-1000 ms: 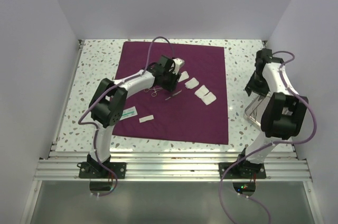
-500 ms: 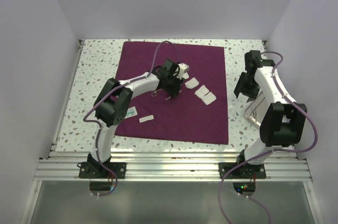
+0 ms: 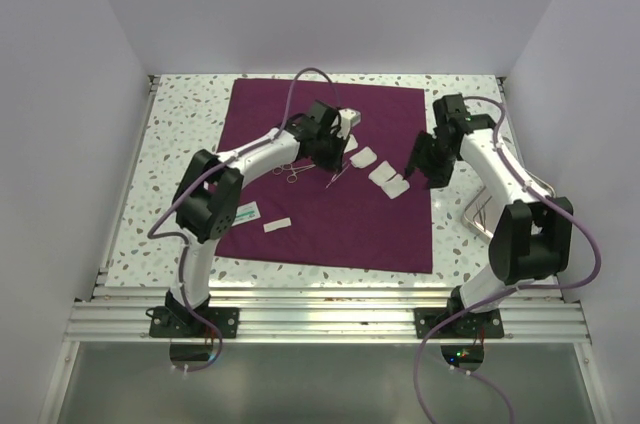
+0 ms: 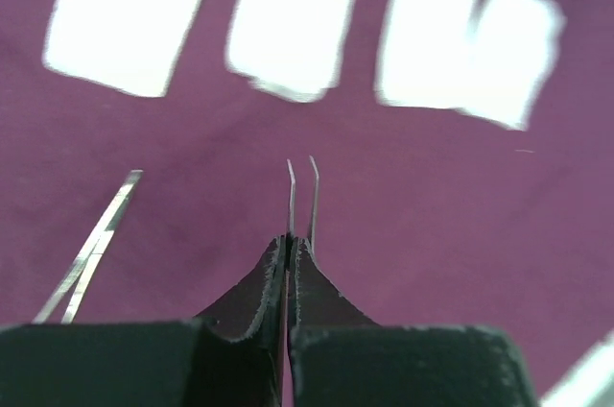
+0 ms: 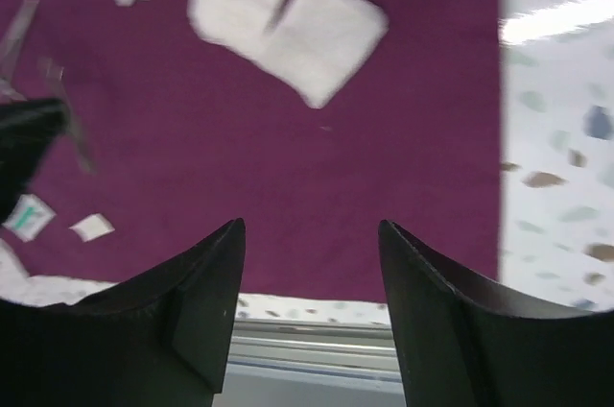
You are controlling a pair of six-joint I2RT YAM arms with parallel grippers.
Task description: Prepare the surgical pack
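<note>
The surgical pack (image 3: 330,214) is a dark maroon drape spread flat on the speckled table, also seen as the drape (image 4: 432,196) in the left wrist view and the drape (image 5: 288,157) in the right wrist view. My left gripper (image 3: 334,164) (image 4: 290,242) sits low over its middle, shut on thin steel tweezers (image 4: 300,196) whose two tines stick out past the fingertips. Several white gauze squares (image 3: 381,173) (image 4: 288,23) lie just beyond it. My right gripper (image 3: 418,172) (image 5: 312,225) hovers open and holds nothing, above the drape's right edge beside the gauze (image 5: 307,28).
Steel scissors (image 3: 290,171) lie left of the left gripper, and another steel instrument (image 4: 91,249) lies on the cloth. Two small packets (image 3: 277,225) rest at the drape's front left. A shiny steel tray (image 3: 487,210) stands on the table at the right.
My left gripper has shut on the tweezers. The right arm swung left from above the steel tray to the drape's right edge, its jaws a little wider.
</note>
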